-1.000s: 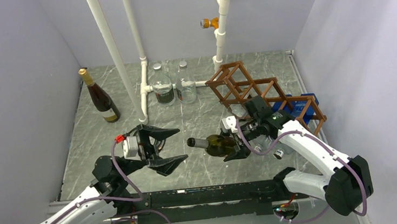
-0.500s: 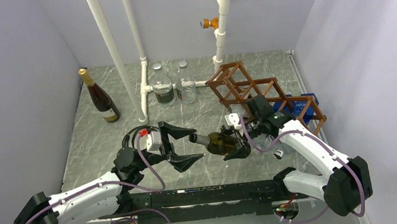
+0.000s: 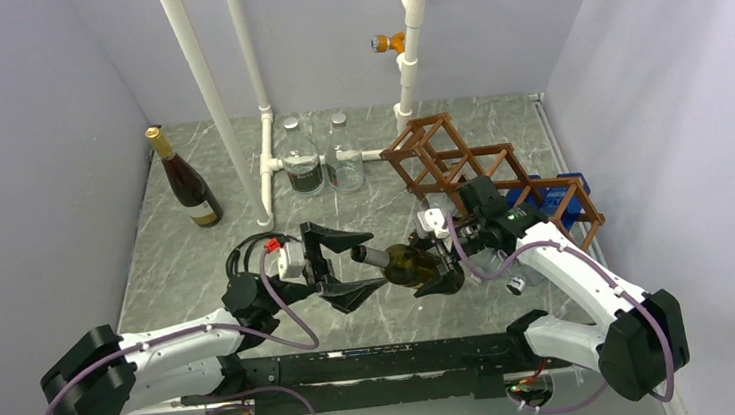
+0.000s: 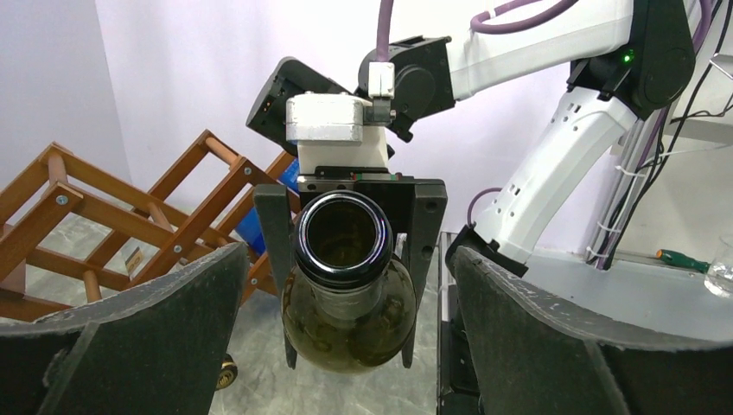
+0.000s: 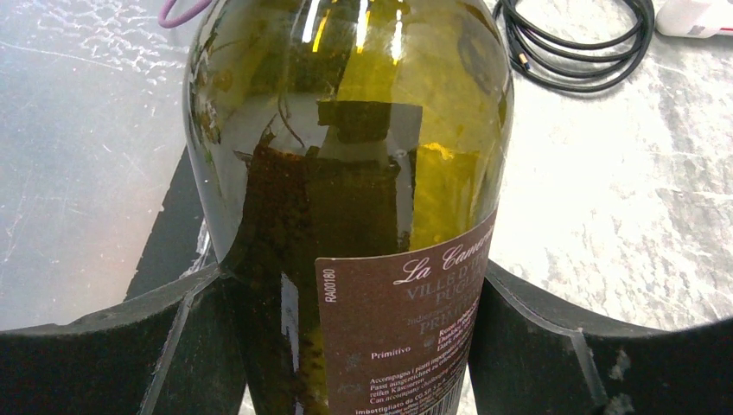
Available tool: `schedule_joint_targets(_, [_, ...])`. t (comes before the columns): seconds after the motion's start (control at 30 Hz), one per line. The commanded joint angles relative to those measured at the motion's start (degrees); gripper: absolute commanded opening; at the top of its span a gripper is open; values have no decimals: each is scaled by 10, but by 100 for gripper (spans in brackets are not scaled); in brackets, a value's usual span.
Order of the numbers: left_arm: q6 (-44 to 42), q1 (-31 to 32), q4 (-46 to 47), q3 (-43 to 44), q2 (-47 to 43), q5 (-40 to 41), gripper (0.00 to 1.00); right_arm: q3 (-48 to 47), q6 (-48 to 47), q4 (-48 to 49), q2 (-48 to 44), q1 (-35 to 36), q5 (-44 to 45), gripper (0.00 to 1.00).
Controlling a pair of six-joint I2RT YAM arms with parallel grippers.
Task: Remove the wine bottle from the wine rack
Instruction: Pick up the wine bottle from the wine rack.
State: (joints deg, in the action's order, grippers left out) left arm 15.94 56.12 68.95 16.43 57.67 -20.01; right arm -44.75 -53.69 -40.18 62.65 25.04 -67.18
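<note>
Grips the wine bottle [image 3: 407,263] by its body in the right jaws, level above the counter [image 3: 179,274] at frame centre, neck toward frame left, apart from the wine rack [image 3: 487,151] at upper right. Holds the left jaws spread wide either side of the bottle's mouth, not touching the glass

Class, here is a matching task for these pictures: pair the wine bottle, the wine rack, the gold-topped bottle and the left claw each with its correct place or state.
Column one:
1. wine bottle
2. wine rack
3. gold-topped bottle
4. left claw

Column two:
A. by the left wall
B. open, one finger on each side of the bottle's neck
C. clamped in the right claw
D. reddish-brown, at the back right of the table

Pairs: 1-C, 2-D, 3-A, 4-B
</note>
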Motion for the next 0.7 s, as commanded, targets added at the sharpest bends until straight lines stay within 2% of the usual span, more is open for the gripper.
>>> schedule_joint_targets(0.0, [8,6,85,21,20,17,92,-4,1,36,-8,-3,-65,6])
schedule_joint_targets(0.37, [36,10,122,43,77,2,78,-3,3,39,-11,-7,-68,7])
schedule_joint_targets(0.67, [47,11,122,59,102,-10,61,-2,5,39,-13,-10,-72,7])
